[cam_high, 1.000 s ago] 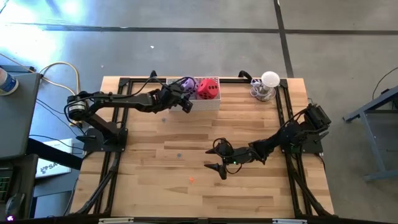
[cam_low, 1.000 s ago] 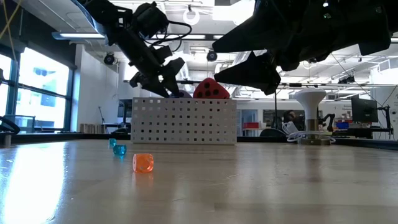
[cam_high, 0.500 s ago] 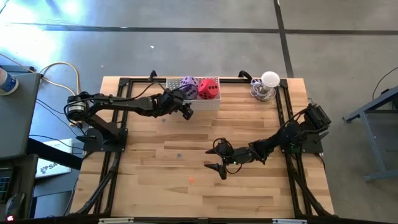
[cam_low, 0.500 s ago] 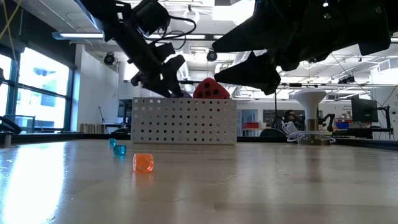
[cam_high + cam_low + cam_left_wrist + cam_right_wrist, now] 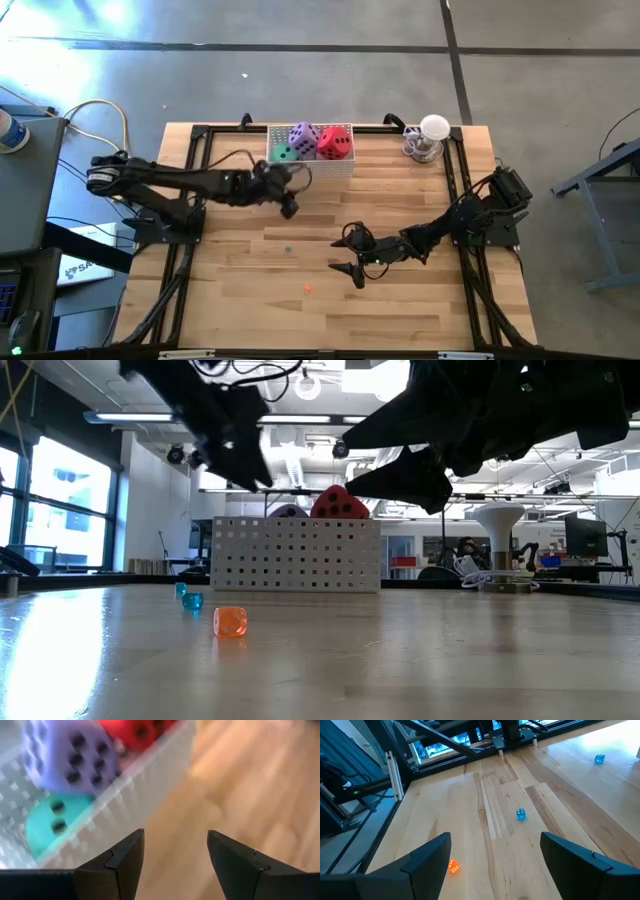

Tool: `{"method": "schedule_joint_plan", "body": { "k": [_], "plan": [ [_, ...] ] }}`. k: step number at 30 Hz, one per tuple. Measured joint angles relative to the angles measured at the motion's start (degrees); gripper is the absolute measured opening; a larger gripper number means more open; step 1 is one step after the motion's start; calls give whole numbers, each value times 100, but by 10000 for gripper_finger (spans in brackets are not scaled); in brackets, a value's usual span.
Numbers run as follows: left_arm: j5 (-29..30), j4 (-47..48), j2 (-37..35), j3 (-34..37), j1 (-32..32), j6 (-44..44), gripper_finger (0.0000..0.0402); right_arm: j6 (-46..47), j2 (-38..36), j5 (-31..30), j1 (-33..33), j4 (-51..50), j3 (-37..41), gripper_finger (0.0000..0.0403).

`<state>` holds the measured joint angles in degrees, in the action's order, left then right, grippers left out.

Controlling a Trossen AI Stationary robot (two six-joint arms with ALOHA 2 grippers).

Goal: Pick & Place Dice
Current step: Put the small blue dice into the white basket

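Left arm: extended from its base at the table's left edge toward the far middle. Left gripper [image 5: 287,198] positioned just in front of the white perforated plastic basket [image 5: 310,168], clear of its near wall, over bare wood. Fingers parted roughly halfway, nothing between them, nothing touched, as confirmed in the left wrist view, where only tabletop shows between the dark fingertips [image 5: 125,854]. Judged reason for this pose: gripper empty beside the basket, consistent with a completed drop.

Basket contents, left to right: green soft cube die with dark pips [image 5: 285,153], purple soft cube die with dark pips [image 5: 303,137], red soft cube die with dark pips [image 5: 335,143]. Purple die resting partly above the green one, seen in the left wrist view [image 5: 70,755]. Red die protruding above the rim in the low view [image 5: 338,504]. Pink die not visible in any view.

Right arm: folded low across the table's right half, waiting. Right gripper [image 5: 352,255] held above the wood, near the middle front, well apart from the basket. Fingers spread wide, empty, no contact.

Small orange translucent die [image 5: 230,622] and small blue translucent dice [image 5: 192,601] lying loose on the tabletop, untouched.
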<state>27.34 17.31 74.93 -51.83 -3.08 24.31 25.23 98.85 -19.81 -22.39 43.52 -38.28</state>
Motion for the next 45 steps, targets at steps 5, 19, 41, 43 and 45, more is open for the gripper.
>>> {"method": "schedule_joint_plan", "body": {
  "k": [5,19,41,43,45],
  "plan": [
    [-197,1384,-78,0,660,399,209,0,0,0,2,9,0,300],
    [673,3245,-13,22,1114,3200,209,9,0,-125,1,-1,0,300],
    [353,2224,-13,1043,95,3136,209,4,0,-125,0,-47,0,300],
    [296,2014,-13,1114,94,3067,209,4,0,-125,1,-47,0,300],
    [287,1848,-13,1196,47,3104,209,4,0,-125,2,-48,0,300]
  ]
}}
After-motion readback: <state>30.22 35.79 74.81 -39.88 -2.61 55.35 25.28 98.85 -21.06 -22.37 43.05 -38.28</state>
